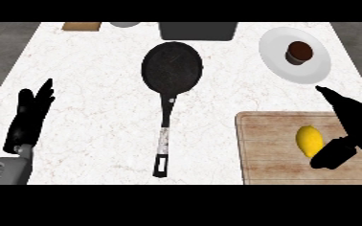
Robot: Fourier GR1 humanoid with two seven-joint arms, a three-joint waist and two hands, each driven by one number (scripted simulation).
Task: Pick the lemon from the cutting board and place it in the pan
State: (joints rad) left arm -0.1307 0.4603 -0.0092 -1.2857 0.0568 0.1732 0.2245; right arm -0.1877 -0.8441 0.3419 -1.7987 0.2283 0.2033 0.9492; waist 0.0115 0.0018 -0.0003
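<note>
The lemon (309, 141) lies on the cutting board (272, 148), near the board's middle, at the counter's front right corner. The right hand (344, 139) sits just beside it, fingers straight and spread, thumb low by the fruit's near end, nothing yet held. The fruit looks light, firm and smooth-skinned, liable to roll, so a grasp across its middle seems best. The pan (172, 67) stands toward the counter's middle. The left hand (28, 119) rests open at the left edge.

lemon (309, 141): yellow
cutting board (272, 148): light brown wood grain
pan (172, 67): black, handle partly silver
plate (276, 52): white
counter (92, 100): white marble, faint veins
hands: black
</note>
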